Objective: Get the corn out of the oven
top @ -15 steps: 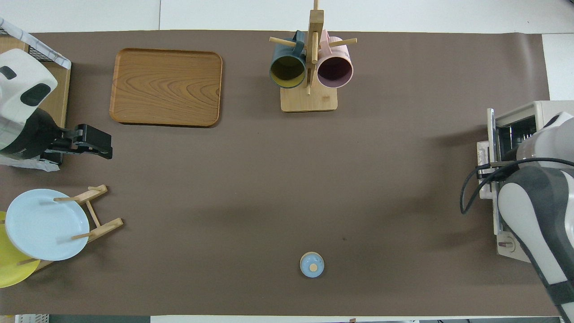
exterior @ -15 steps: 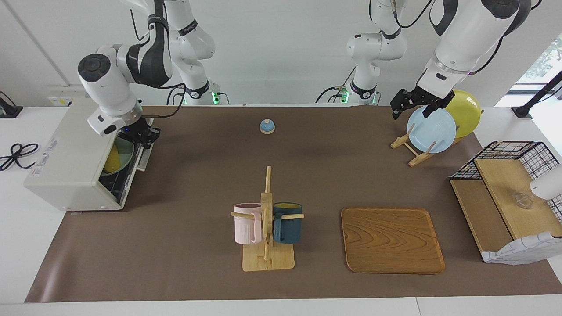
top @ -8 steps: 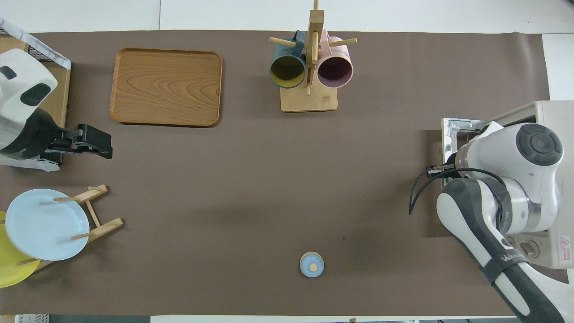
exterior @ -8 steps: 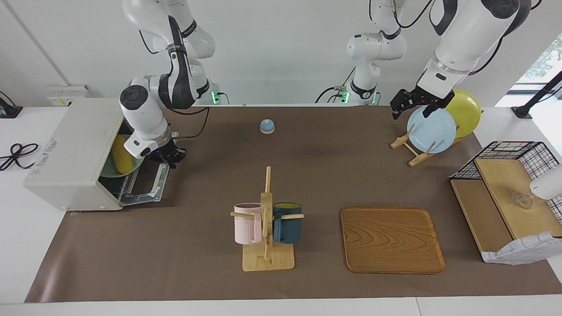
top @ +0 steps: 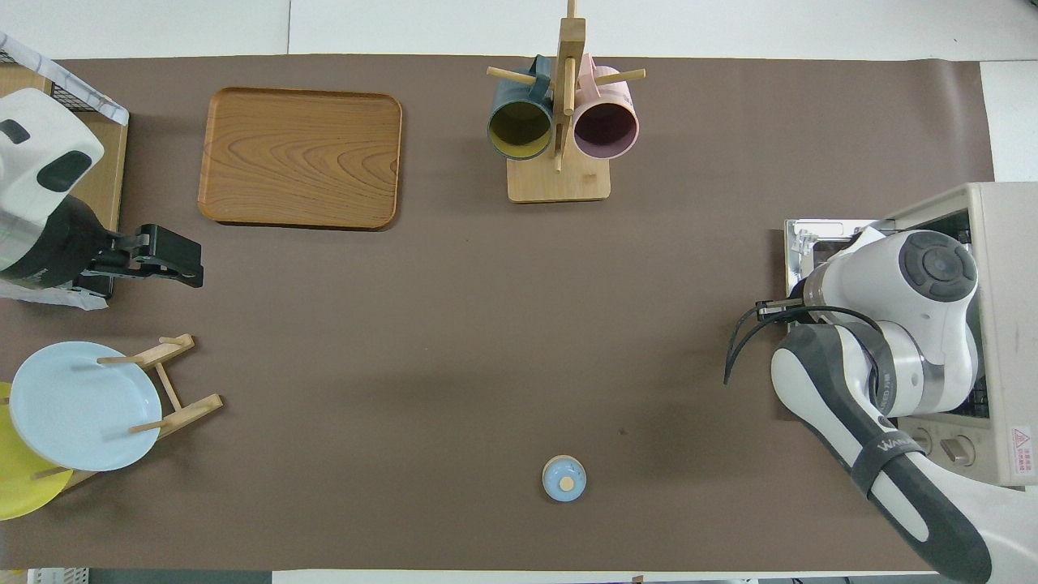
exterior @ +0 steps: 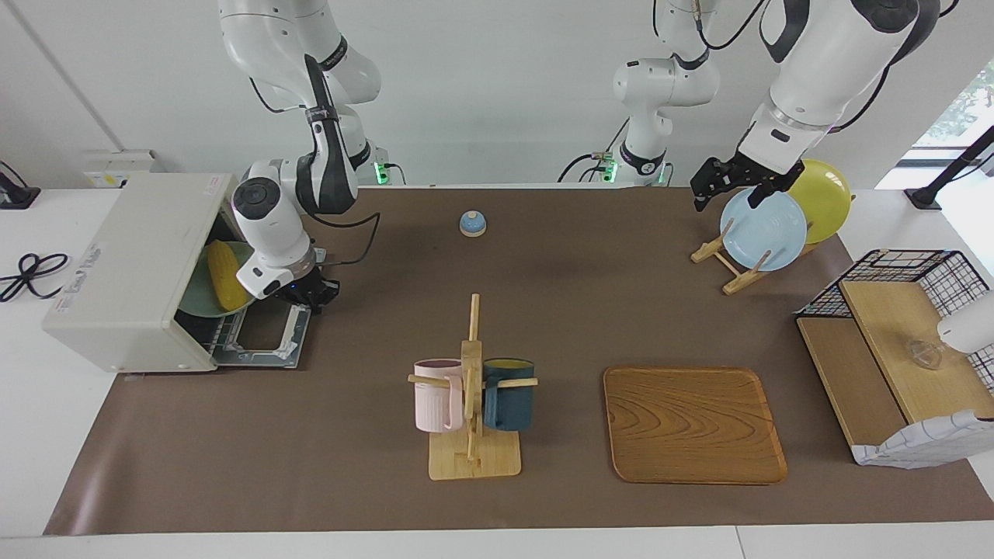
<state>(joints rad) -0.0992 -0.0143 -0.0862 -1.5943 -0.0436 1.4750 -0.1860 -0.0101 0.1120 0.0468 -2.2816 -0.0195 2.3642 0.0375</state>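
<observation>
The cream-white oven (exterior: 132, 256) stands at the right arm's end of the table and also shows in the overhead view (top: 1001, 243). Its door (exterior: 268, 330) hangs open, almost flat. Inside, the yellow corn (exterior: 225, 285) lies on a green plate (exterior: 198, 299) on the rack. The overhead view hides the corn. My right gripper (exterior: 308, 295) is at the door's free edge, shut. My left gripper (exterior: 724, 186) is open and empty, and waits in the air over the plate rack.
A mug rack (exterior: 472, 404) with a pink and a dark blue mug stands mid-table. A wooden tray (exterior: 693, 425) lies beside it. A small blue knobbed lid (exterior: 473, 223) sits near the robots. A blue plate (exterior: 762, 229) and a yellow plate (exterior: 827, 198) stand in a rack. A wire shelf (exterior: 893, 341) stands at the left arm's end.
My right gripper has swung the oven door down from nearly closed to almost flat, moving toward the table's middle. The corn now shows more fully. The left arm has not moved.
</observation>
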